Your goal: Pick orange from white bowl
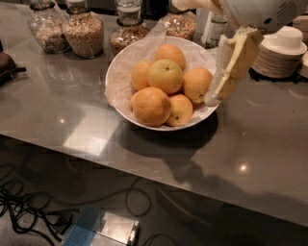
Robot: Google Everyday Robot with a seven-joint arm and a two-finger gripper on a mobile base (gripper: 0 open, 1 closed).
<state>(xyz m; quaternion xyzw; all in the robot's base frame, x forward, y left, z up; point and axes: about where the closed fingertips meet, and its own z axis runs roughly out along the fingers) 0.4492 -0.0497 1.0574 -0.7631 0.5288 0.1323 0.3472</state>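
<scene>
The white bowl [120, 72], lined with crinkled paper, stands in the middle of the grey counter and holds several oranges. The paler, yellower orange [165, 76] with a dark stem dimple lies on top in the middle, with deeper-orange ones around it. My gripper [196, 54] comes in from the upper right and hangs over the bowl's right side. It is open. One cream finger [236, 65] slants down to the bowl's right rim beside the rightmost orange [196, 84]. The other finger [192, 4] is at the top edge. The gripper holds nothing.
Glass jars of grains [84, 33] stand in a row behind the bowl. A stack of small cream dishes [281, 55] is at the back right. A dark object [7, 65] lies at the left edge. Cables [29, 211] and a box [103, 228] are on the floor below the counter's front edge.
</scene>
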